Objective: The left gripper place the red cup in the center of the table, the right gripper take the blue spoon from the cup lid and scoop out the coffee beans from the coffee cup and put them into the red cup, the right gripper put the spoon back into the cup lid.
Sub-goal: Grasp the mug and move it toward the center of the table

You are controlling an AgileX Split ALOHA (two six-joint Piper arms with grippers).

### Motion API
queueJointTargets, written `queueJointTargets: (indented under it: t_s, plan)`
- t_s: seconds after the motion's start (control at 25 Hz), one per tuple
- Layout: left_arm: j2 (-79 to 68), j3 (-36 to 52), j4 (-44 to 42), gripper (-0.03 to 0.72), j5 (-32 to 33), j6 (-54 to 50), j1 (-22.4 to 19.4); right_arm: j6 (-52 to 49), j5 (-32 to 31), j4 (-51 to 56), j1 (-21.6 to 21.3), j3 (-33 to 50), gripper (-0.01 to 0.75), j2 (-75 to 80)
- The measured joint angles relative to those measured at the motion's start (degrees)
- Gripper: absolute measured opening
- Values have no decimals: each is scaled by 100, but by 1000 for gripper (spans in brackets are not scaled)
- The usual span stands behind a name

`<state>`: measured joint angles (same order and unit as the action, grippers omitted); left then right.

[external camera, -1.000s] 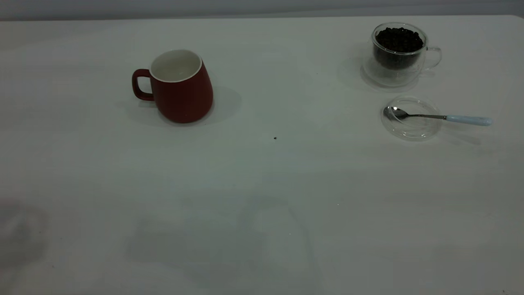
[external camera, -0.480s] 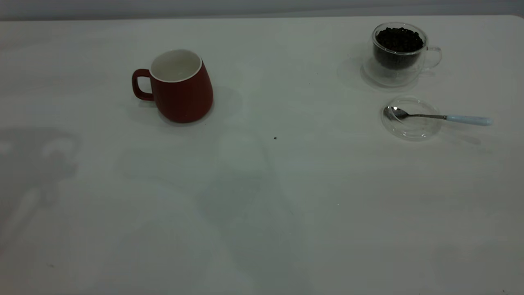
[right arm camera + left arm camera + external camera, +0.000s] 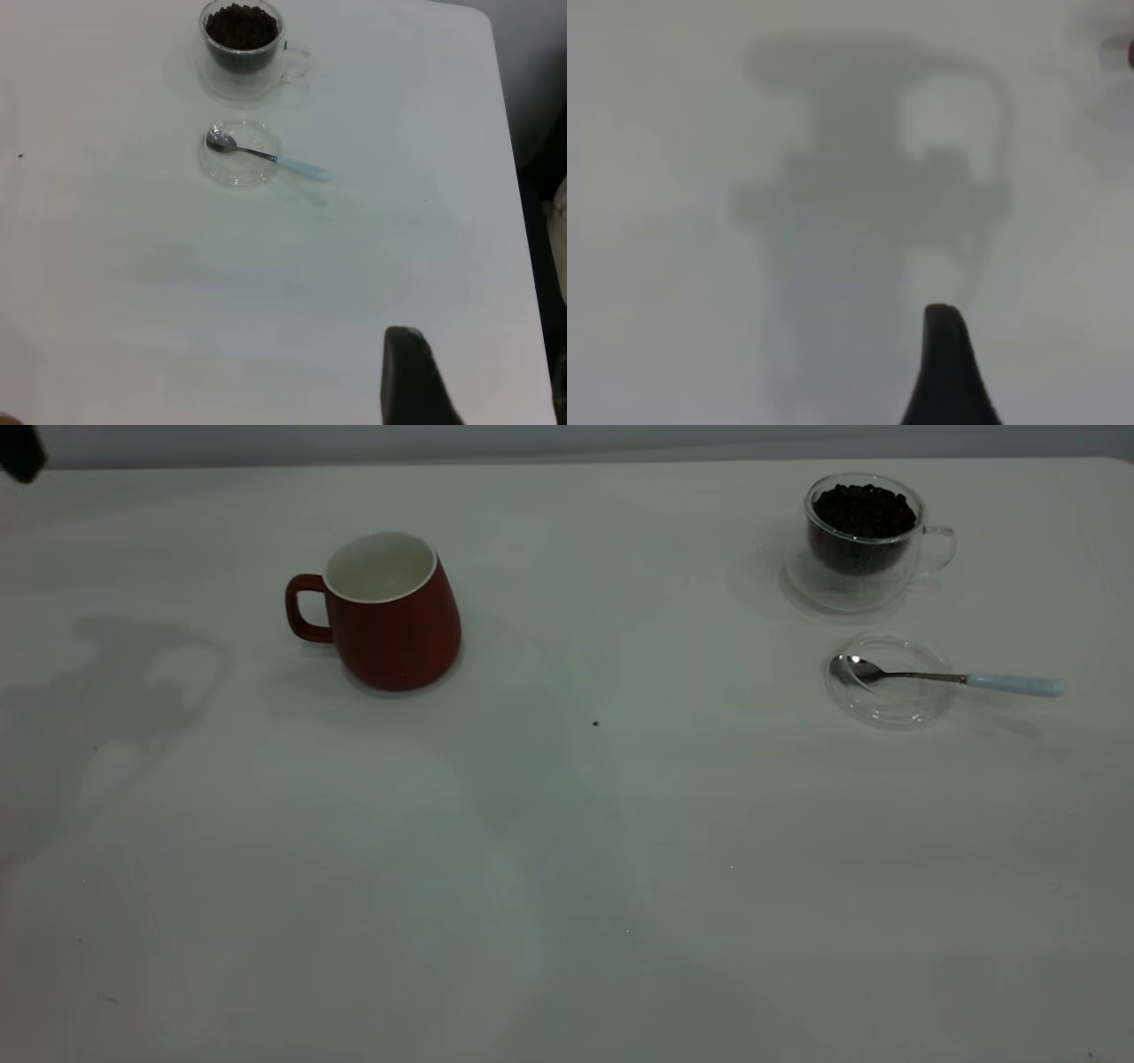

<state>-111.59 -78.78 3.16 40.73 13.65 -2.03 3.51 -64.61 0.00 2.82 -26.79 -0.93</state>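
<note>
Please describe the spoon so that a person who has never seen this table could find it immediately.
Look at the right side of the white table, in front of the glass cup of coffee beans. A clear round lid lies flat there, and the spoon rests across it. Nothing else has its metal bowl and pale blue handle, which sticks out past the lid's rim.

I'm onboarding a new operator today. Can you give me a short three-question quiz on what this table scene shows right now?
1. True or false: the red cup lies tipped on its side.
2. Where does the bowl of the blue spoon rest? A) in the coffee cup B) on the cup lid C) in the red cup
3. Fill in: the coffee cup holds coffee ____.

Key: 1 false, it stands upright; 2 B; 3 beans.
</note>
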Motion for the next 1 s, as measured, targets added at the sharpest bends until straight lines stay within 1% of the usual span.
queueJointTargets:
  t_s: [0.16, 0.36, 0.52, 0.64, 1.0]
  plan:
    - [-867, -1013, 216, 587, 287, 507, 211, 0, 0, 0, 0, 0, 415, 0]
    - [-1732, -1748, 276, 587, 336, 1112, 615, 0, 0, 0, 0, 0, 415, 0]
    - [-2105, -1870, 303, 587, -24, 1195, 854, 0, 0, 0, 0, 0, 415, 0]
    - [-2297, -1886, 303, 587, -342, 1326, 919, 0, 0, 0, 0, 0, 415, 0]
    - [-2339, -1886, 174, 587, -285, 2978, 937, 0, 0, 0, 0, 0, 415, 0]
